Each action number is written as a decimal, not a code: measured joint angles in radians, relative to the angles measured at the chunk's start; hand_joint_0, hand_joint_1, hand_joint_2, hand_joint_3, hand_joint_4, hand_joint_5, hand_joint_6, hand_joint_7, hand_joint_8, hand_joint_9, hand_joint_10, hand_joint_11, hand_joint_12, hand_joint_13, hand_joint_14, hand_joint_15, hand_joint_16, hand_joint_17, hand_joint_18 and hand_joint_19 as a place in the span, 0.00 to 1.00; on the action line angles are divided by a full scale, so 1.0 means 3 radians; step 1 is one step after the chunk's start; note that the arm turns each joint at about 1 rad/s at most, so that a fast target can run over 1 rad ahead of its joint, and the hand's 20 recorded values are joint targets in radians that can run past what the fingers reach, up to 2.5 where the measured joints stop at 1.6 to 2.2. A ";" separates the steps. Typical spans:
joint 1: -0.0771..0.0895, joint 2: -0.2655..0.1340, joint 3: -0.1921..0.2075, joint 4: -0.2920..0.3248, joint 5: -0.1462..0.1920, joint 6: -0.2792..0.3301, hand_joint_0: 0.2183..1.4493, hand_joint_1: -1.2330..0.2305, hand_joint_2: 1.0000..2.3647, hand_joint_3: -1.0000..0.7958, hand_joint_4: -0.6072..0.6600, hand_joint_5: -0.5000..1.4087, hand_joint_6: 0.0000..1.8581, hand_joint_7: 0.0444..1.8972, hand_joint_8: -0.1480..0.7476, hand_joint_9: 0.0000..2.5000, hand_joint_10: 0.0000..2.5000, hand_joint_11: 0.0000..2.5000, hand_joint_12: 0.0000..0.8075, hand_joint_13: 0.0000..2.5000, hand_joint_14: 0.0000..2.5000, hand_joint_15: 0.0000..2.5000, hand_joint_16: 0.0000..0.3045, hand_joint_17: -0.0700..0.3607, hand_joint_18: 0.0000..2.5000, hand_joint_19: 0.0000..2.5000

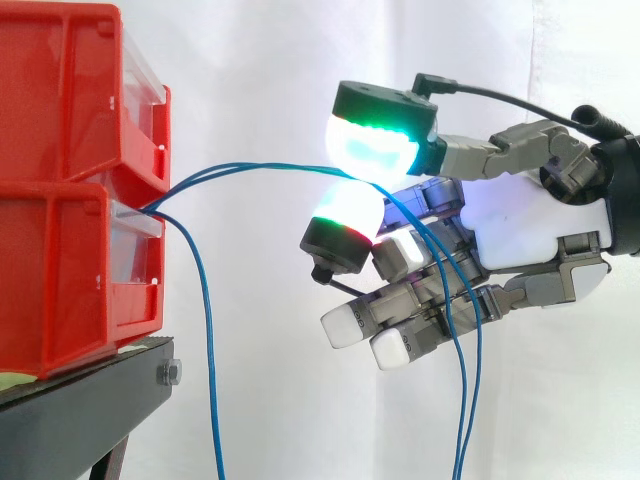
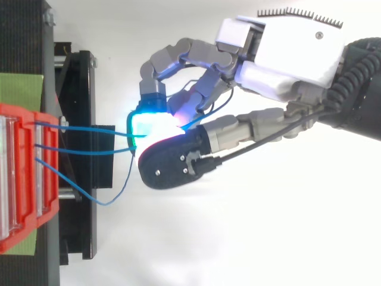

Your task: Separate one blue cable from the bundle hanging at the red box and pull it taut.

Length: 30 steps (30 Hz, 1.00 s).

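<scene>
Green-white glowing pads (image 1: 372,150) of the hand (image 1: 530,228) pinch two blue cables (image 1: 250,168) together, not one. These lie almost level, leftward from the hand to the red bins (image 1: 60,275); a third cable (image 1: 211,380) hangs free there. Pulling taut should mean moving right.

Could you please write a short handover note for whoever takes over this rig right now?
Hand: shut, two glowing pads pinching blue cable beside the red box.
Cables: two blue cables run from the box into the pinch, then hang down past the hand. A third blue cable hangs free from the box.
Done: grasp made, span to the box nearly straight.
Left: it seems to hold two, not one, so release one, then pull taut.
</scene>
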 measured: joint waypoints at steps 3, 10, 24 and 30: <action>-0.0001 0.0000 0.0000 -0.0005 0.0000 0.0000 0.30 0.21 0.00 0.28 0.59 0.19 0.51 0.58 0.54 0.43 0.01 0.29 0.40 0.29 0.00 0.13 0.13 0.37 0.28 0.16; -0.0005 -0.0001 0.0000 -0.0007 0.0000 0.0000 0.17 0.34 0.00 0.28 0.61 0.19 0.50 0.55 0.60 0.45 0.01 0.28 0.46 0.31 0.00 0.13 0.16 0.42 0.31 0.16; -0.0012 0.0000 0.0000 -0.0006 0.0000 0.0000 0.30 0.35 0.01 0.46 0.60 0.20 0.50 0.63 0.61 0.48 0.01 0.29 0.44 0.33 0.01 0.14 0.15 0.39 0.31 0.18; -0.0021 0.0000 0.0000 0.0001 0.0000 0.0000 0.37 0.26 0.02 0.49 0.54 0.19 0.51 0.67 0.57 0.45 0.01 0.30 0.42 0.31 0.00 0.14 0.13 0.38 0.30 0.18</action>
